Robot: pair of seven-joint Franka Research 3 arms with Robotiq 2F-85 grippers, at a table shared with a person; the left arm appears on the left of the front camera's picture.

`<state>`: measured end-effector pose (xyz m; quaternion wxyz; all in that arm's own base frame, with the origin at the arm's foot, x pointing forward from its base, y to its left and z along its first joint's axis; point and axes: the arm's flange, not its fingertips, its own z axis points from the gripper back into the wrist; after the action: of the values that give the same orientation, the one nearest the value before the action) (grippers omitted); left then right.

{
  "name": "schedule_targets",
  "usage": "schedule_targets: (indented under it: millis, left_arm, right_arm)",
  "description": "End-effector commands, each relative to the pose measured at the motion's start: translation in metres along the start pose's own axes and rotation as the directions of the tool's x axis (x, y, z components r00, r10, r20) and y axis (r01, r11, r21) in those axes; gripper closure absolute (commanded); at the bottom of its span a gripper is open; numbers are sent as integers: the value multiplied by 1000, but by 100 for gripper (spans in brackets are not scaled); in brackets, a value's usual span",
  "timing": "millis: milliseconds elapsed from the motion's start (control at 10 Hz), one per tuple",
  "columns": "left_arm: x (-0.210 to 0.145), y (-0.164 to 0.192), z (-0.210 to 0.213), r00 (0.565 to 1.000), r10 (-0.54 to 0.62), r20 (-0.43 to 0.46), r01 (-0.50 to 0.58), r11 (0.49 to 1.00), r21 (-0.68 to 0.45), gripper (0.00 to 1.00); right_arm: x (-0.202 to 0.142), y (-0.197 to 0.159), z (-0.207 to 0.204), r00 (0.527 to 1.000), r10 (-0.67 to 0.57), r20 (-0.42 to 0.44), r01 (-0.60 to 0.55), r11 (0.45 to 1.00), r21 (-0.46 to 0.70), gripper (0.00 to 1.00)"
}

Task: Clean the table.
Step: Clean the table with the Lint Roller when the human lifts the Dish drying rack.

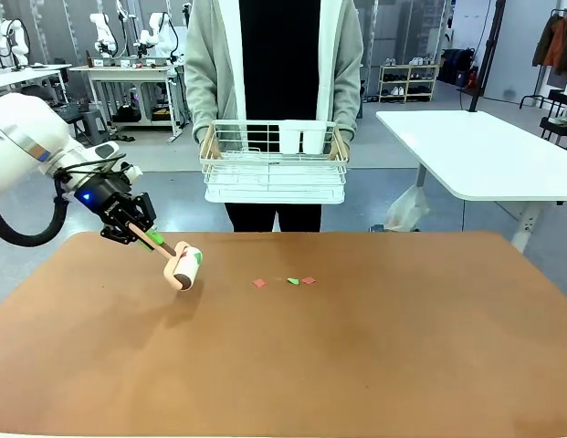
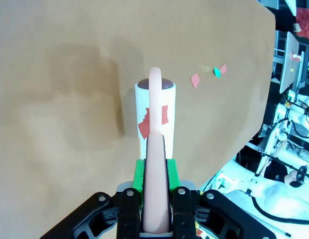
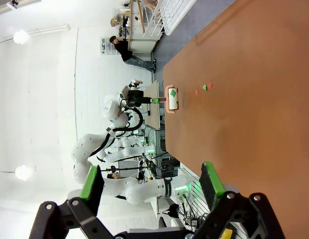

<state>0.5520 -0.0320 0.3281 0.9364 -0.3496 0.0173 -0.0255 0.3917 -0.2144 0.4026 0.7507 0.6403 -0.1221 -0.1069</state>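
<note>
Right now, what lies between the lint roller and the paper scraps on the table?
Nothing: in the front view, bare table separates the lint roller from the nearest red scrap. The left wrist view agrees.

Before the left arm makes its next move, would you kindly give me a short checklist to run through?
1. Left gripper shut on the roller: ok.
2. Roller touching the table: cannot tell.
3. Roller has white room beside the stuck scraps: ok.
4. Path to the three loose scraps free: ok.
5. Right gripper open, away from that path: ok.
6. Person's basket held off the table: ok.
</note>
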Motion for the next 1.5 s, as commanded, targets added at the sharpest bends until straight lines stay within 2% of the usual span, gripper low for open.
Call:
schedule_targets:
  millis: [0,200,300,800,1100,1400]
  left_arm:
    - [11,0,-10,998,34,46,-32,998,-46,79]
    - [15,-6,-28,999,37,37,-35,998,-51,79]
    - [15,-9,-38,999,21,38,-17,995,-98,79]
    - [6,5,-69,998,30,-61,-36,995,-89,79]
    - [3,14,-85,997,54,-49,-57,996,-71,79]
    - [-6,6,-92,997,81,-18,-82,994,-67,79]
  right_arm:
    - [-2,3,0,1000,2,0,-2,1000,9,0]
    - [-2,3,0,1000,2,0,-2,1000,9,0]
    - [-2,3,0,1000,2,0,-2,1000,9,0]
    - [-2,3,0,1000,2,0,-2,1000,9,0]
    - [-2,3,0,1000,2,0,-2,1000,9,0]
    - [-2,3,0,1000,2,0,-2,1000,9,0]
